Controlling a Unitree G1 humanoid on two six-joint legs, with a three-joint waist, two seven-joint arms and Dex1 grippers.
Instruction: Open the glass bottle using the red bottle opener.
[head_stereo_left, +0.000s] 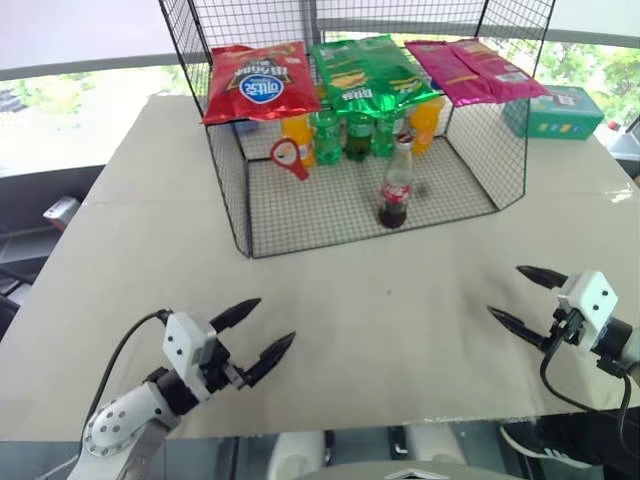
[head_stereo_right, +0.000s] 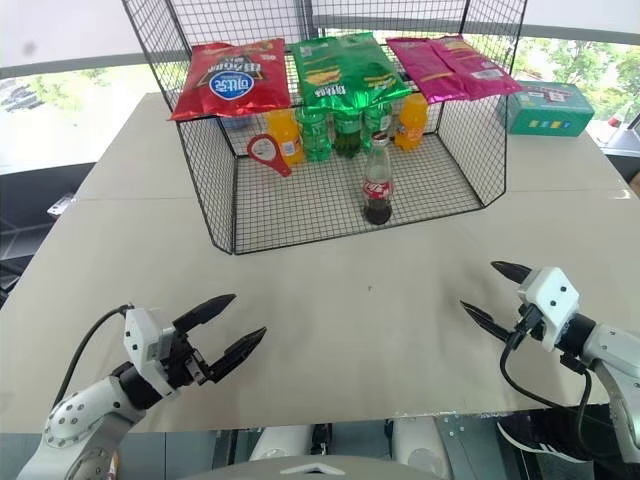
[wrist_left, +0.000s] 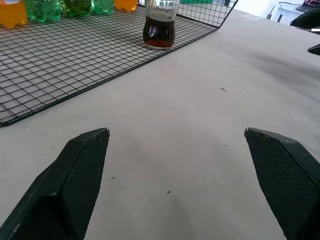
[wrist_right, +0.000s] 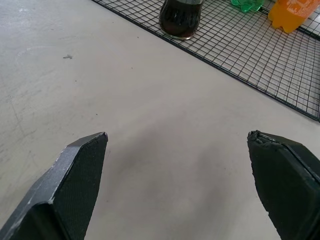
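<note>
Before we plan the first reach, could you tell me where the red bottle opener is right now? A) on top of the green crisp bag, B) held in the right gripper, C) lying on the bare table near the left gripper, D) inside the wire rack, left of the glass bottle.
D: the red bottle opener sits inside the wire rack, left of the glass bottle.

Inside the wire cage (head_stereo_left: 480, 180), the glass bottle (head_stereo_left: 396, 187) stands up front, the red bottle opener (head_stereo_left: 287, 156) back-left of it.

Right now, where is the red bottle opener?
The red bottle opener hangs on the wire rack's left side, beside the left orange soda bottle, left of the glass bottle.
</note>
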